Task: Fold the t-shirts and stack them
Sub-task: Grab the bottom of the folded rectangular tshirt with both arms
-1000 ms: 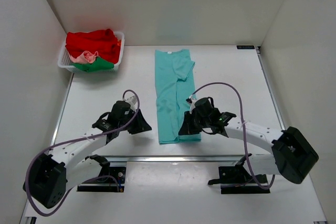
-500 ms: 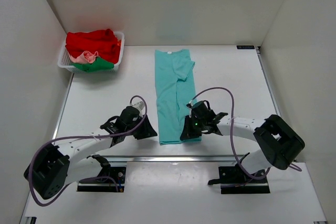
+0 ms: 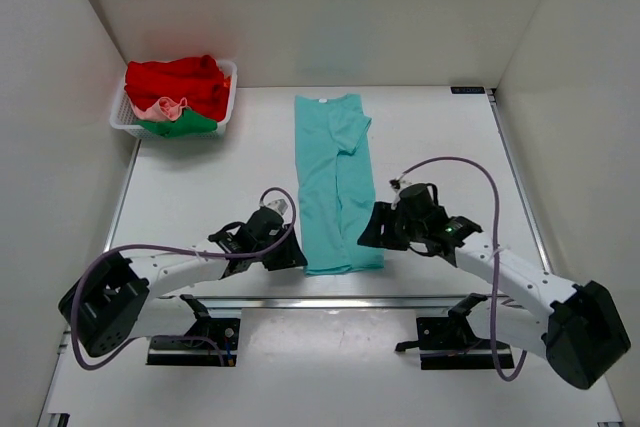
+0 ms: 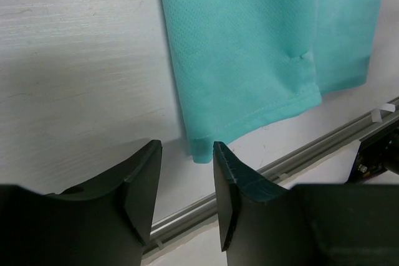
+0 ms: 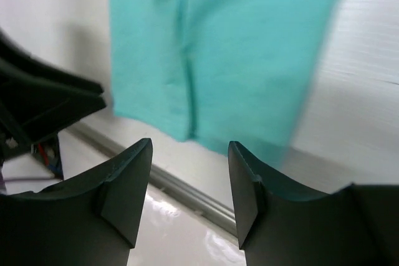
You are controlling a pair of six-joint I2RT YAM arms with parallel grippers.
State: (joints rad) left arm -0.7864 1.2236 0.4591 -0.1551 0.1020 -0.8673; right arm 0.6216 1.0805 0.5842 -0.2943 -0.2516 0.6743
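Teal t-shirt (image 3: 335, 182) lay on the table (image 3: 200, 167), folded into a long strip, collar at the far end. Only the top view caught the basket (image 3: 125, 119) holding the red shirt (image 3: 180, 77), pink shirt (image 3: 160, 107) and green shirt (image 3: 182, 127). The left wrist cam showed mesh weave and a stitched hem, with the left gripper (image 4: 186, 154) spread apart over the hem corner. The right gripper (image 5: 189, 154) was spread too, though that shot was blurry.

We see the teal shirt (image 5: 224, 48) blurred in the right wrist view (top cut off). The red shirt (image 3: 180, 79) partly buries the pink shirt (image 3: 162, 107).
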